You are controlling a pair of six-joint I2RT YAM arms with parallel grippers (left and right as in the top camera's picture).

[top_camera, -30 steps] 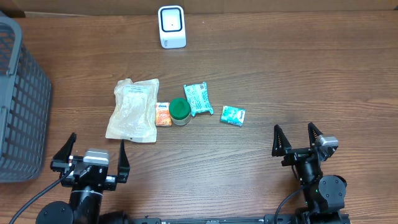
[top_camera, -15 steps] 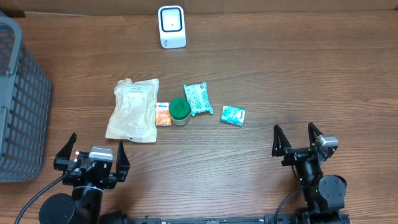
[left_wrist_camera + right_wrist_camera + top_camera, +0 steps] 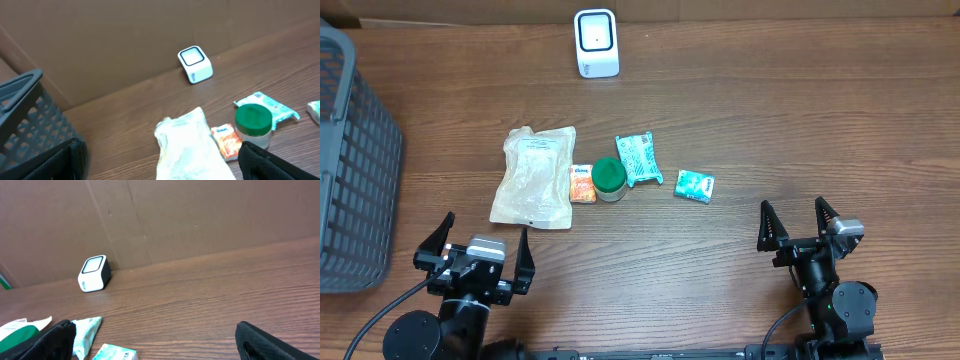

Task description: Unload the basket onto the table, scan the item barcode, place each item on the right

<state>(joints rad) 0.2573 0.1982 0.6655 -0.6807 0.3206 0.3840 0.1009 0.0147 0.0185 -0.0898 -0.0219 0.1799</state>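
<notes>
Several items lie mid-table: a pale pouch [image 3: 533, 177], a small orange packet [image 3: 582, 184], a green-lidded jar [image 3: 609, 179], a teal packet [image 3: 639, 158] and a small teal box [image 3: 695, 185]. No barcode is readable on any of them. The white scanner [image 3: 596, 43] stands at the far edge. My left gripper [image 3: 480, 250] is open near the front edge, just short of the pouch [image 3: 187, 145], with nothing between its fingers. Well clear of the box [image 3: 114, 353], my right gripper [image 3: 798, 225] is open at the front right, also holding nothing.
A grey plastic basket [image 3: 350, 160] stands at the left edge, close to the left arm. A brown cardboard wall [image 3: 200, 215] runs behind the scanner [image 3: 95, 273]. Bare wood lies between the items and the right gripper.
My left gripper has shifted slightly to the right, turning a little toward the pouch. The right arm and all the items have stayed put.
</notes>
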